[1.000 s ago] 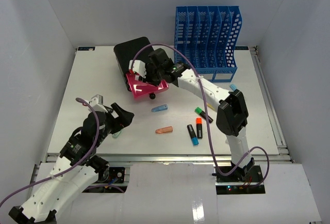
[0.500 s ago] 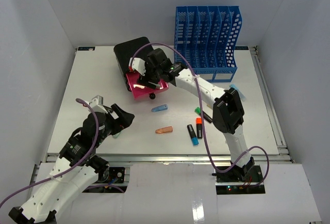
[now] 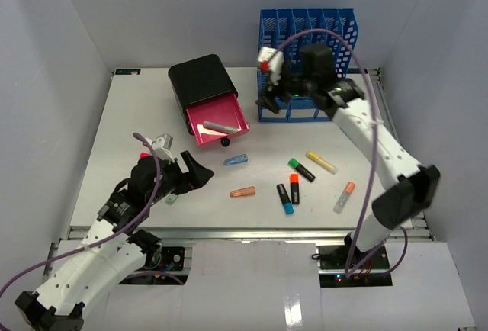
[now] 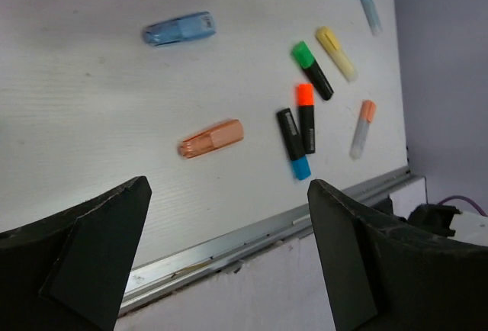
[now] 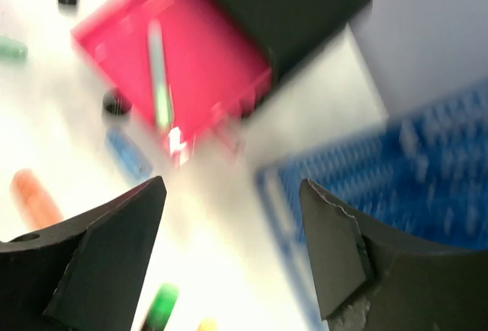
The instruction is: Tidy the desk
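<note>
The desk [image 3: 130,117] is a white tabletop with loose stationery on it. My right gripper [image 3: 271,102] hangs open and empty in front of the blue file rack [image 3: 309,41]. Its blurred wrist view shows the right gripper [image 5: 232,194] to the right of the pink drawer [image 5: 206,56]. A pale marker [image 3: 219,127] lies in that open drawer [image 3: 236,114]. My left gripper [image 3: 194,178] is open and empty well above the front left of the desk. In its wrist view the left gripper [image 4: 226,216] frames the front rail [image 4: 252,239].
The black box [image 3: 200,79] stands behind the drawer. On the desk lie a blue cap [image 3: 236,160], a salmon marker [image 3: 242,191], and green [image 3: 302,169], orange [image 3: 294,188], blue [image 3: 284,198] and yellow [image 3: 321,162] highlighters. An orange-tipped marker [image 3: 344,197] lies further right.
My right gripper opened, left the pale marker in the pink drawer and swung up and right to the blue rack. The left arm edged slightly right.
</note>
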